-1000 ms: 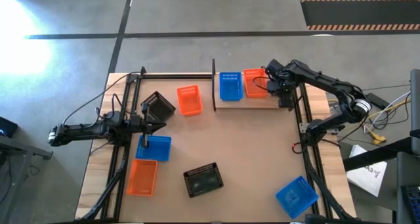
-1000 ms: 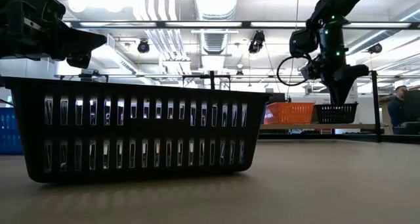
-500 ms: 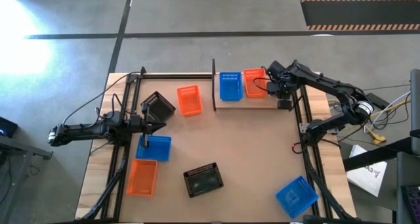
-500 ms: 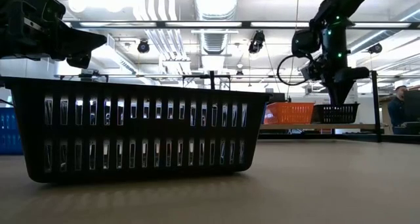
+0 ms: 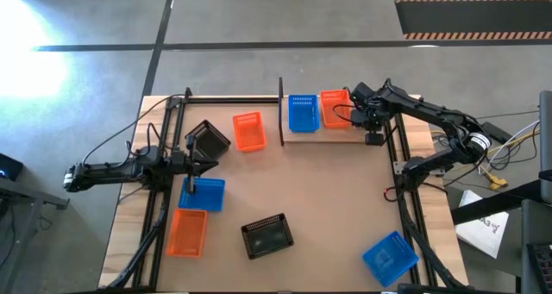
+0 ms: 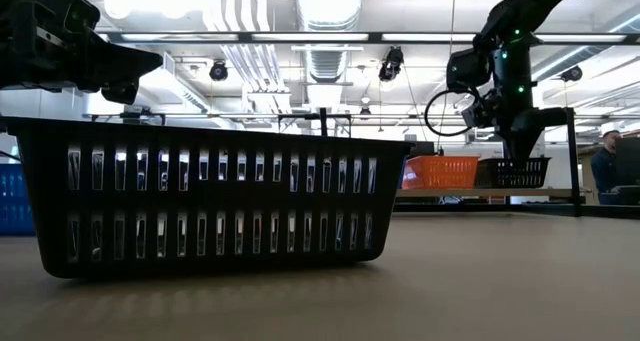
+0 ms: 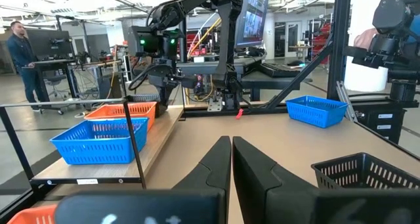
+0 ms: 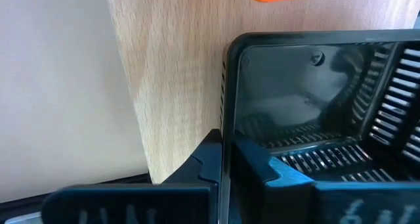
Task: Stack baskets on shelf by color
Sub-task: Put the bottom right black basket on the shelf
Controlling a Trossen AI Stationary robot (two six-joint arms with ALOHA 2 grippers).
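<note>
1. Lower part of the overhead frame: 1 blue basket [image 5: 390,258] sits alone at lower right, 1 black basket [image 5: 266,235] at lower centre, and 1 orange basket [image 5: 185,232] at lower left. All 3 lie loose on the tabletop [image 5: 328,199], seemingly awaiting sorting.

2. Left-centre: the left gripper [image 5: 188,163] hangs over the table's left side. Its wrist view shows the 2 dark fingers [image 7: 211,166] pressed together with nothing between them, so this arm looks parked. Just below it lies a second blue basket [image 5: 205,194]; just above it another black basket [image 5: 208,140] sits flat, turned at an angle.

3. Upper centre: a second orange basket [image 5: 249,131] rests on the table, just left of the shelf's thin black upright [image 5: 281,113].

4. Upper right: the wooden shelf [image 5: 297,136] carries a third blue basket [image 5: 303,113] and beside it a third orange basket [image 5: 334,109], starting 1 place per colour.

5. At the shelf's right end, the right gripper [image 5: 373,121] holds the third black basket [image 8: 315,112]. Its wrist view shows the fingers [image 8: 259,166] nipped on the basket's wall, 1 inside and 1 outside. The table-level view puts this basket at shelf height beside the orange one; I cannot tell whether it touches the plank. The grip likely serves to set black down as the third colour.
</note>
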